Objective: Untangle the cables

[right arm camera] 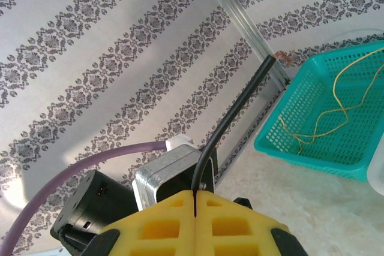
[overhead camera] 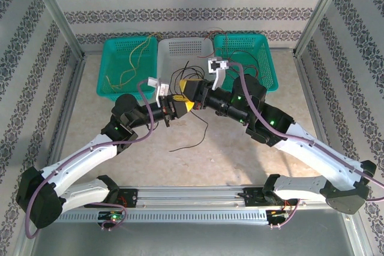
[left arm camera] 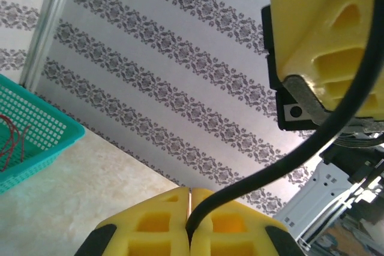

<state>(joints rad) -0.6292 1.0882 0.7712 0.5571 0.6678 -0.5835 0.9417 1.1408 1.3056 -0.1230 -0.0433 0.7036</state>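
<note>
The yellow cables (overhead camera: 135, 59) lie curled inside the left teal basket (overhead camera: 123, 95) at the far edge of the table (overhead camera: 90, 130), and the right wrist view shows them again as loose tan loops on that basket's mesh floor. Just to its right stands a white basket (overhead camera: 186, 40); thin black strands arch over its near rim, but the overhead view does not show whether any of them rest inside it. Next along is the right teal basket (overhead camera: 270, 58), which holds the red cables (left arm camera: 13, 136), seen in the left wrist view as a few thin red lines against the mesh. The black cable (left arm camera: 288, 161) is out of the baskets, in the middle of the table, and both arms grip it. The left gripper (left arm camera: 191, 199) has its yellow pads pressed together on it, and the cable rises from the seam and sweeps up to the right across the face of the other gripper. The right gripper (right arm camera: 195, 199) is likewise clamped on the black cable, which climbs from its pads to a free end at the upper right. From above, the two grippers sit nearly touching just in front of the white basket, and a slack black strand trails on the table on their near side.
</note>
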